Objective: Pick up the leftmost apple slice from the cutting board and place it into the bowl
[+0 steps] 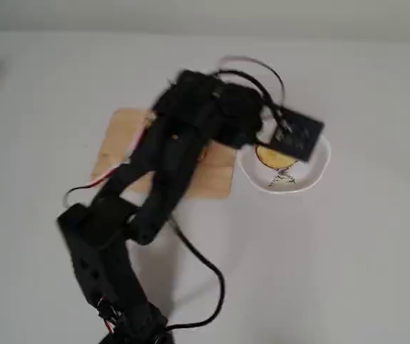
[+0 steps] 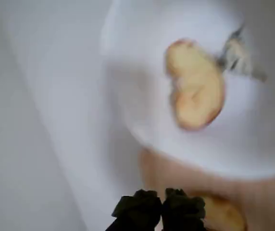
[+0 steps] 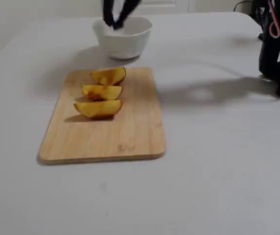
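Three wedges [image 3: 101, 91] crowd the cutting board's [image 3: 125, 137] far half; its near half lies bare. The bowl [image 3: 123, 41] blocks the table's far edge.

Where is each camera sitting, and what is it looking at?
Overhead view: up high, looking straight down at the table; the whole black arm shows, reaching over the cutting board to the bowl.
Wrist view: rides on the arm, looking down into the bowl at the apple slice; the gripper shows, its tips together, at the bottom edge.
Fixed view: low at the table's side, looking across the cutting board and three wedges to the bowl; the gripper dips in.
All three share the bowl.
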`<state>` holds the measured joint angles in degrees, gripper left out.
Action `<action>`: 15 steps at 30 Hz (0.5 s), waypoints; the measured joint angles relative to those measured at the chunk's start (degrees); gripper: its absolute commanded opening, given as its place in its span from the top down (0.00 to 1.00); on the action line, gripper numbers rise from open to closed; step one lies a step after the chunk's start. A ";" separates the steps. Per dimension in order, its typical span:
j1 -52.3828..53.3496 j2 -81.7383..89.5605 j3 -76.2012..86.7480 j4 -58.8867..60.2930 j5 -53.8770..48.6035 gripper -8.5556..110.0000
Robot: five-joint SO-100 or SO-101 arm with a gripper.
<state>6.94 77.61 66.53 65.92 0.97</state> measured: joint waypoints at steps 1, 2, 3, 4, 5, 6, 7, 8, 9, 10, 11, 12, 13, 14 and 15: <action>-1.23 1.93 0.00 0.44 0.00 0.93; -2.46 4.04 0.00 0.97 0.00 0.93; -3.60 6.15 0.00 1.67 0.00 0.93; -4.92 8.44 0.00 2.55 0.00 0.93; -6.15 10.90 0.26 3.25 0.00 0.93; -7.38 13.89 1.23 3.69 0.00 0.93; -8.70 17.23 3.16 3.69 -0.18 0.93; -10.02 21.27 6.15 3.43 -0.35 0.93; -11.34 25.49 9.76 2.64 -0.62 0.93; -12.92 30.23 13.71 1.49 -0.88 0.93; -14.24 35.24 18.11 0.53 -0.97 0.93; -15.47 40.69 22.59 -0.44 -0.97 0.93; -16.44 46.23 26.89 -1.23 -0.97 0.93; -17.05 51.77 30.94 -1.85 -0.97 0.93; -17.31 57.22 35.07 -2.64 -0.97 0.93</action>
<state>-10.37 134.82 101.60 63.28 0.00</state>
